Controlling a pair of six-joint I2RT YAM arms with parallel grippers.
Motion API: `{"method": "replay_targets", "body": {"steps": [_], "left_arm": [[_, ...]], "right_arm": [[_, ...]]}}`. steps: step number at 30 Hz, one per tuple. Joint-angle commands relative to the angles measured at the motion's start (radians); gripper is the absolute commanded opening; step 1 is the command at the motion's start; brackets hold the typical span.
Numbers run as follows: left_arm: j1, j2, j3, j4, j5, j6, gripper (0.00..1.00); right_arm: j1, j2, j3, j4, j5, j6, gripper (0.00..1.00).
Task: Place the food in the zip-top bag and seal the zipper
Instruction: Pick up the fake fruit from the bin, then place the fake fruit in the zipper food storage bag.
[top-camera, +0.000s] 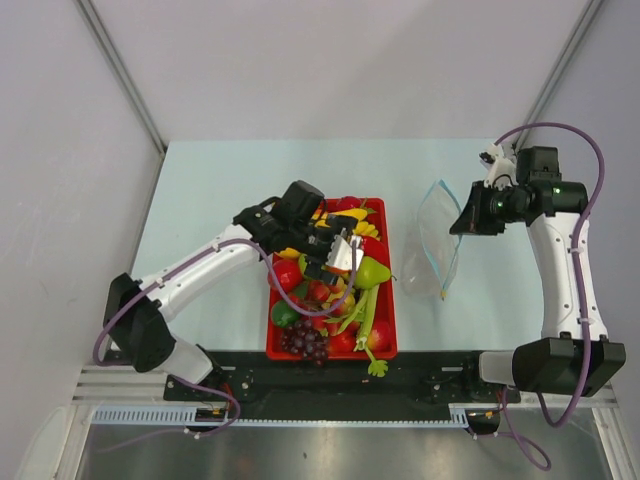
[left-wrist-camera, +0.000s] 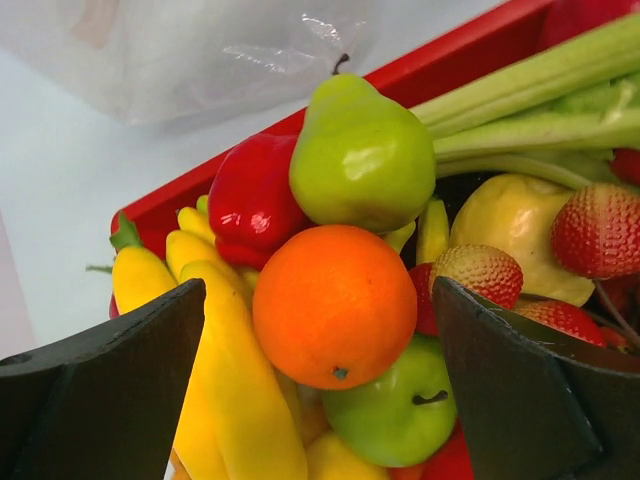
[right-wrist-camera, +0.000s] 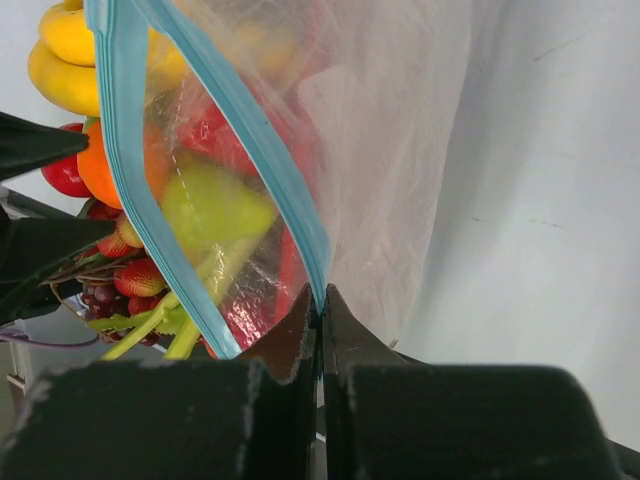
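The food (top-camera: 330, 300) is piled in a red tray (top-camera: 391, 320) at the table's middle. My left gripper (top-camera: 338, 255) hovers over the pile, open. In its wrist view an orange (left-wrist-camera: 335, 305) lies between the spread fingers (left-wrist-camera: 100, 400), with a green apple (left-wrist-camera: 400, 410) under it, bananas (left-wrist-camera: 230, 380) to the left, and a green pear (left-wrist-camera: 360, 150) and a red pepper (left-wrist-camera: 250, 200) behind. My right gripper (top-camera: 458, 225) holds the zip-top bag (top-camera: 432, 245) upright right of the tray, its mouth gaping. Its jaws (right-wrist-camera: 320, 300) are shut on the blue zipper (right-wrist-camera: 270, 150).
The pale table (top-camera: 220, 180) is flanked by white walls at the left, back and right. A black rail (top-camera: 330, 385) runs along the near edge between the arm bases. A green leafy toy (top-camera: 377, 367) hangs over the tray's front rim.
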Motion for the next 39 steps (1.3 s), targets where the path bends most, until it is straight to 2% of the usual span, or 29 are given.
{"method": "replay_targets", "body": {"steps": [1,9,12,15,23,25,28,29,30,31,32,35,39], "left_arm": [[-0.031,0.024,-0.007,-0.029,-0.029,0.225,0.99],[-0.039,0.064,0.0,-0.083,-0.066,0.329,0.96],[-0.039,0.077,0.012,-0.115,-0.074,0.355,0.91],[-0.039,0.081,0.029,-0.134,-0.071,0.363,0.83],[-0.047,0.018,0.104,-0.152,0.043,0.339,0.47],[-0.047,0.011,0.159,-0.126,0.073,0.261,0.41],[-0.047,0.025,0.264,-0.007,0.141,0.029,0.37],[-0.047,0.039,0.285,0.117,0.152,-0.055,0.36],[-0.047,0.048,0.302,0.191,0.168,-0.261,0.36],[-0.047,0.059,0.331,0.261,0.178,-0.357,0.36],[-0.056,0.082,0.341,0.384,0.184,-0.517,0.36],[-0.094,0.143,0.364,0.588,0.149,-0.759,0.34],[-0.145,0.217,0.394,0.75,0.094,-0.933,0.34]], "right_arm": [[0.003,0.018,0.045,0.018,-0.027,0.016,0.0],[0.005,0.024,0.047,0.021,-0.024,0.016,0.0],[0.005,0.029,0.047,0.022,-0.025,0.016,0.0],[0.005,0.033,0.048,0.025,-0.027,0.016,0.0],[0.006,0.05,0.061,0.028,-0.056,0.016,0.0],[0.005,0.053,0.061,0.031,-0.077,0.016,0.0],[0.005,0.058,0.062,0.045,-0.116,0.04,0.0],[0.005,0.061,0.062,0.047,-0.123,0.043,0.0],[0.005,0.064,0.062,0.05,-0.142,0.057,0.0],[0.005,0.065,0.061,0.053,-0.154,0.06,0.0],[0.005,0.071,0.061,0.054,-0.165,0.066,0.0],[0.005,0.079,0.061,0.074,-0.185,0.088,0.0],[0.005,0.085,0.062,0.082,-0.202,0.103,0.0]]}}
